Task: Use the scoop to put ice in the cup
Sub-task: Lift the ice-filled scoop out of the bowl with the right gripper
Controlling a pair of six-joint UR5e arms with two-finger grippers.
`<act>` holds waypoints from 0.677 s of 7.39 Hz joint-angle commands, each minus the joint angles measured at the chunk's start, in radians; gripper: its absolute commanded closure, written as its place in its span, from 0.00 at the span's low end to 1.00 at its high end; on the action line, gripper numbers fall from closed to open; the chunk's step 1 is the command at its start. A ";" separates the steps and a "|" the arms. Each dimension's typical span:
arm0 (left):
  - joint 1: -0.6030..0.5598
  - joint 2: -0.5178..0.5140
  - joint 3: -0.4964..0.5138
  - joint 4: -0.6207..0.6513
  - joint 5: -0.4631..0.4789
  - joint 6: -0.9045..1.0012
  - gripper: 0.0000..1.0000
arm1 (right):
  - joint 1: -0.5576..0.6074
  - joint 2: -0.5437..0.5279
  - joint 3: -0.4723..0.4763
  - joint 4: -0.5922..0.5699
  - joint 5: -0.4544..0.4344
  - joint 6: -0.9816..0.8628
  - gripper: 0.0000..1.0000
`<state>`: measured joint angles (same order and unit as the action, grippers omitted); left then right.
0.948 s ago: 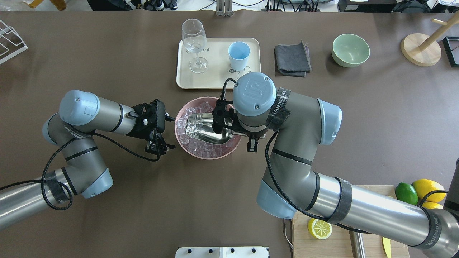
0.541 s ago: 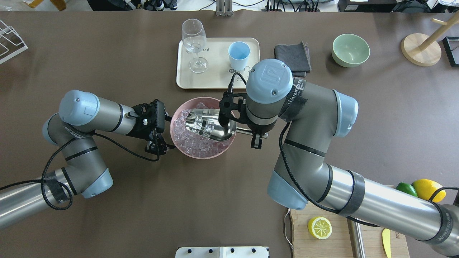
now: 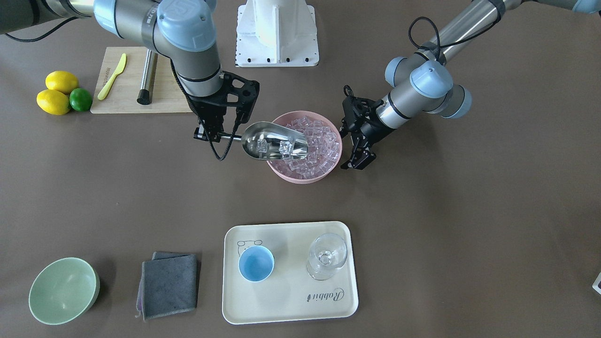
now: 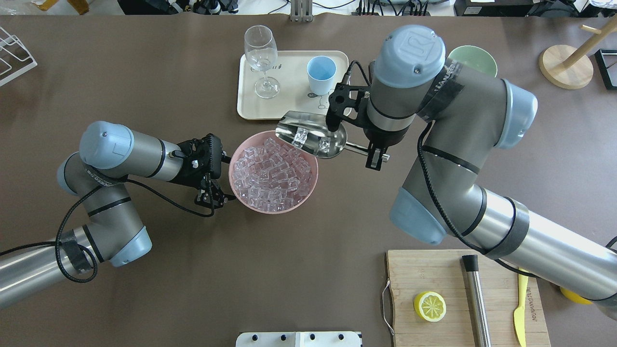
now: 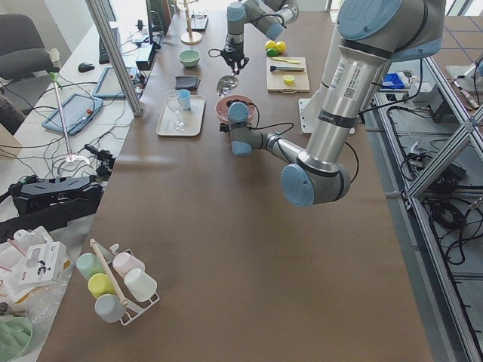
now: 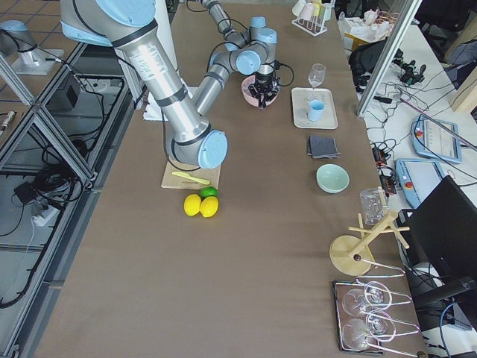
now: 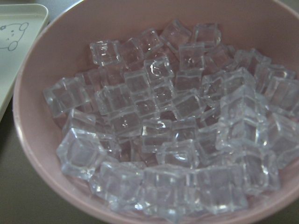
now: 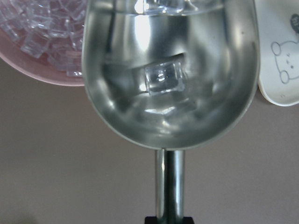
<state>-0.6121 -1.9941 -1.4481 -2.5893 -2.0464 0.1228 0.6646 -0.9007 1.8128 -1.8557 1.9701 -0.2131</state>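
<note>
While the right gripper (image 4: 372,153) clamps its fingers on the short handle of the scoop (image 4: 311,137), the steel trough hangs roughly level above the table. In the overhead view it lies over the far right rim of the pink bowl (image 3: 300,177), between that bowl and the tray (image 4: 289,108). A few clear cubes of ice (image 4: 301,137) lie in the trough; the right wrist view shows one of them sitting in its middle. Much more ice fills the pink bowl in a heap.

Farther from the robot, the light blue cup (image 4: 321,72) stands upright on the right part of the tray, well apart from the scoop. A wine glass (image 4: 261,53) stands on the tray's left part.

On the bowl's left side, the left gripper (image 4: 224,178) sits low with its fingers spread wide apart, holding nothing. It is just beside the rim; whether it touches the bowl I cannot tell.

Right of the tray lie a folded grey cloth (image 3: 169,284) and, beyond it, a pale green bowl (image 3: 63,291). Near the robot on the right, a wooden cutting board (image 4: 434,274) carries a lemon half (image 4: 429,306), a steel rod (image 4: 475,299) and a yellow knife (image 4: 519,308).
</note>
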 commanded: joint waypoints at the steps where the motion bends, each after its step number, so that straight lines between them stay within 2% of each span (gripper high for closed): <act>1: -0.009 0.012 -0.003 -0.015 -0.004 0.003 0.02 | 0.122 -0.064 0.008 -0.040 0.064 0.082 1.00; 3: -0.055 0.014 -0.011 0.001 -0.082 -0.002 0.02 | 0.179 -0.081 -0.021 -0.055 0.079 0.248 1.00; 4: -0.076 0.018 -0.047 0.067 -0.112 -0.003 0.02 | 0.208 -0.070 -0.048 -0.069 0.090 0.264 1.00; 5: -0.078 0.059 -0.128 0.125 -0.116 -0.044 0.02 | 0.228 0.000 -0.116 -0.126 0.092 0.247 1.00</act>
<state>-0.6730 -1.9761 -1.4817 -2.5516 -2.1356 0.1185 0.8513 -0.9708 1.7781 -1.9181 2.0519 0.0245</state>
